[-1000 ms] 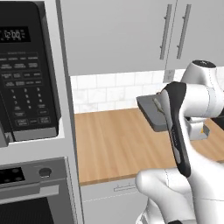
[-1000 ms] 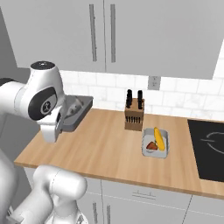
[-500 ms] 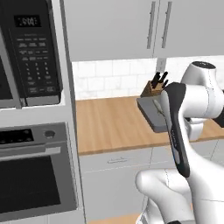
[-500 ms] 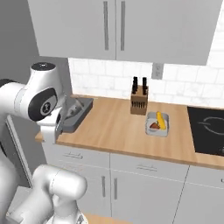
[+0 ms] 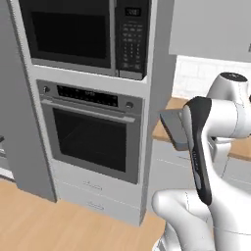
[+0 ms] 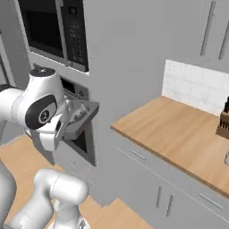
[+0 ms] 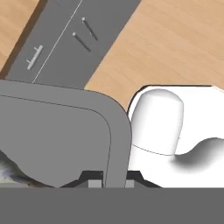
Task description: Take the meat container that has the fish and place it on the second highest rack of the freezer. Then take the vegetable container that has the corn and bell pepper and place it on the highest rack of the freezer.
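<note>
Meat container (image 7: 57,135) is in your tool (image 7: 107,183), clamped tight on its rim near a rounded corner, w/ the tray carried up in the air, clear of the counter (image 6: 179,134). In the left base view the grey tray (image 5: 172,128) sits edge-on just in front of the arm, beside the oven (image 5: 93,132) and below the microwave (image 5: 88,37). From the right it (image 6: 80,117) tilts a bit, level w/ the oven front. Fish (image 7: 8,175) is only a pale sliver at the tray's lower left (hand view, mostly cut off). Knife block (image 6: 223,120) stands far down the counter by the tiled wall.
</note>
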